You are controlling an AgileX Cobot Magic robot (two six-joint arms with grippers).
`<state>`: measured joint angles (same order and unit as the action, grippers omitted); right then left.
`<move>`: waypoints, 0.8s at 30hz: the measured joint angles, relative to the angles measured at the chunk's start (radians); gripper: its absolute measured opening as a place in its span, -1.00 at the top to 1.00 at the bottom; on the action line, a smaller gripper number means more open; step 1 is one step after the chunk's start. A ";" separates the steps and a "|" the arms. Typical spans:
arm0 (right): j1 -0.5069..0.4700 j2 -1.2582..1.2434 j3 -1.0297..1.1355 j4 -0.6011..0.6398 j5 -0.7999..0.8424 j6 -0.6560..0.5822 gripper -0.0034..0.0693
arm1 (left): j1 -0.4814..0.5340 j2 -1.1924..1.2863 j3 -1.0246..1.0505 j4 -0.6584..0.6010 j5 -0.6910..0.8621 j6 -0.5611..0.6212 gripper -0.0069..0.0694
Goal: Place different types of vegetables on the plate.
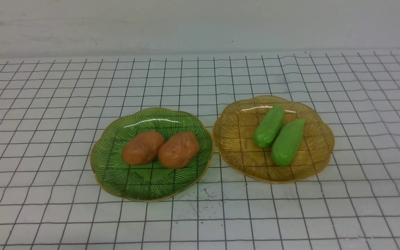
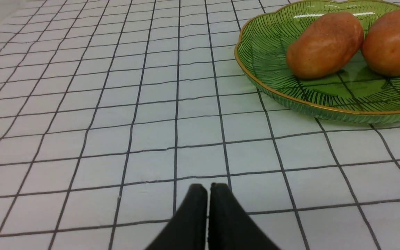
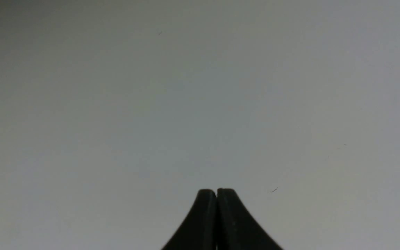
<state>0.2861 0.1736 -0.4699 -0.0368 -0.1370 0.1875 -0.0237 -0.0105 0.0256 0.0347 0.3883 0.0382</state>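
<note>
Sitting paired on the green plate (image 1: 109,173), the smooth, light-looking potatoes (image 1: 143,147) are likely wanting a mid-body pinch; left gripper (image 2: 208,187) and right gripper (image 3: 216,191) are both resting closed, empty.

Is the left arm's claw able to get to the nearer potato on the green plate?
Probably yes: only bare checked cloth lies between the shut left gripper and the potato. It must open first and clear the green plate rim.

The left gripper (image 2: 208,189), fingertips pressed together, hovers over the gridded cloth (image 2: 116,104) near the green plate (image 2: 273,52) holding two potatoes (image 2: 325,45).
</note>
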 joint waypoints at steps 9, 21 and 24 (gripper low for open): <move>0.000 0.000 0.000 0.000 0.000 0.000 0.95 | 0.000 0.000 0.000 -0.003 0.000 0.000 0.84; 0.000 0.000 0.000 0.000 0.000 -0.001 0.95 | 0.000 0.000 0.000 -0.003 0.000 0.000 0.84; 0.000 -0.004 0.000 -0.010 0.026 -0.037 0.95 | 0.000 0.000 0.000 -0.003 0.000 0.000 0.84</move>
<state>0.2861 0.1691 -0.4699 -0.0469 -0.1107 0.1509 -0.0237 -0.0105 0.0256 0.0320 0.3883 0.0382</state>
